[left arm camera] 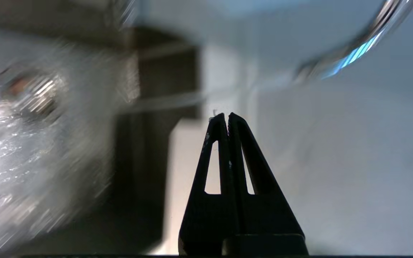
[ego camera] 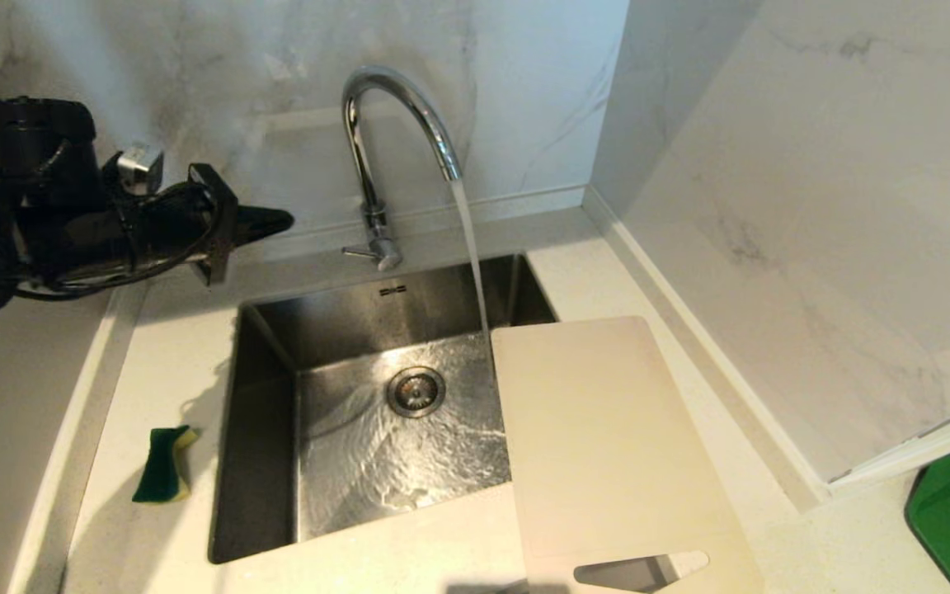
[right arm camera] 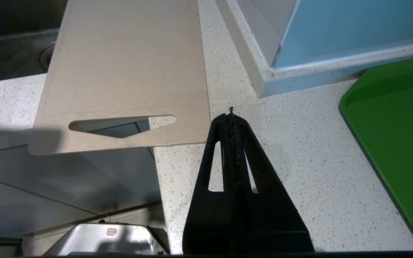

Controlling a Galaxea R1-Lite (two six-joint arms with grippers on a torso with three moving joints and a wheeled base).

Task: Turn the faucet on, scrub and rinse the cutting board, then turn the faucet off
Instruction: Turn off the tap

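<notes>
1. Pale speckled countertop [ego camera: 458,536] wraps around a steel sink [ego camera: 269,346], with marble-look walls behind it and to the right.
2. At the back edge of the sink stands the faucet [ego camera: 376,124], its arched spout reaching over the basin; its thin side lever [ego camera: 357,252] points left from the base.
3. Water [ego camera: 472,247] streams from the spout and hits the basin floor just beside the cutting board's far left corner, spreading around the drain [ego camera: 416,391].
4. Along the right side of the sink lies the cutting board [ego camera: 607,445], flat, its left part overhanging the basin, its handle slot [ego camera: 640,571] at the near end past the counter's front edge.
5. Left of the sink, on the counter, sits a green and yellow sponge [ego camera: 163,465], well apart from the board.
6. Up at the left, above the counter's back corner, the left gripper [ego camera: 273,221] hangs level, tips toward the faucet but apart from it; its fingers are pressed together with nothing between them.
7. Near the counter's front, the right gripper [right arm camera: 231,113] is likewise closed and empty, just beside the board's near right corner.
8. A green tray [right arm camera: 400,136] lies at the far right.
</notes>
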